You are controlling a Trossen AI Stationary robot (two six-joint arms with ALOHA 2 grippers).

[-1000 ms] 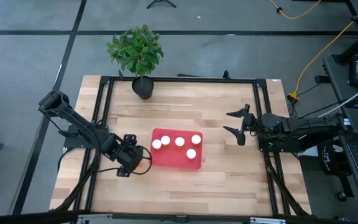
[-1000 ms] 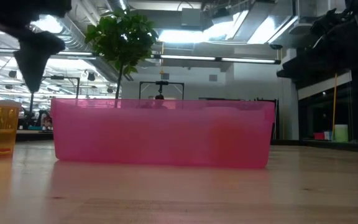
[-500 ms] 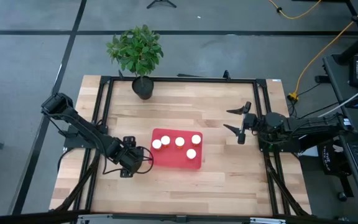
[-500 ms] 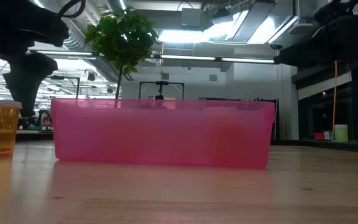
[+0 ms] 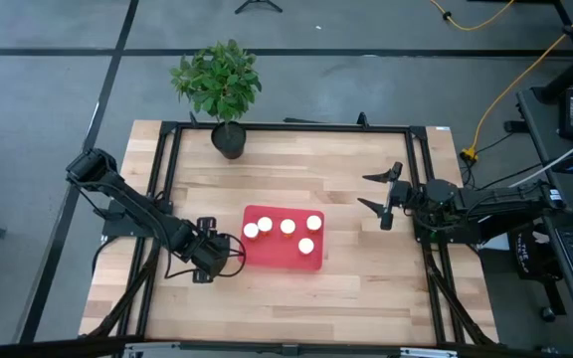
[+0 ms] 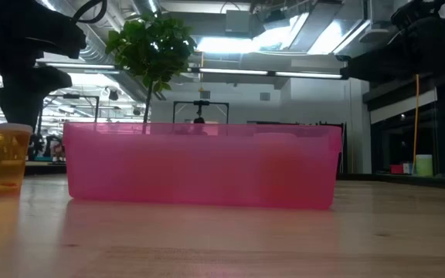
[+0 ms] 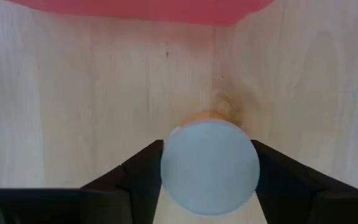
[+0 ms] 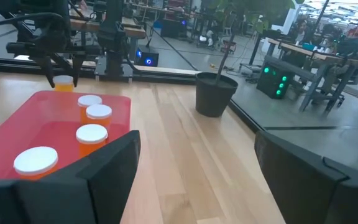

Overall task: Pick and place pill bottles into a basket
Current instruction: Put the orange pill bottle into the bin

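One pill bottle (image 7: 209, 167), amber with a white cap, stands upright on the wood just left of the basket, a red tray (image 5: 277, 256). My left gripper (image 5: 219, 261) is over it and closing on it; in the low view the bottle (image 6: 0, 158) shows between dark fingers. Several more pill bottles (image 5: 287, 227) stand inside the basket. My right gripper (image 5: 384, 204) hangs open above the table to the basket's right, with nothing between its fingers. My left gripper has the bottle between its two fingers, which are on opposite sides of the white cap (image 7: 168, 168) at the bottle's top. The fingers (image 7: 143, 171) come from above, pointing down. The bottle stands upright with its base on the table.
A black plant pot (image 5: 229, 139) with a green plant stands at the table's far edge, left of centre. A black frame (image 5: 167, 179) runs around the tabletop. Bare wood lies near the front edge and between the basket and my right gripper.
My left gripper has come down over the bottle beside the basket's left side and is closing on it. The bottle stands where it was on the table.
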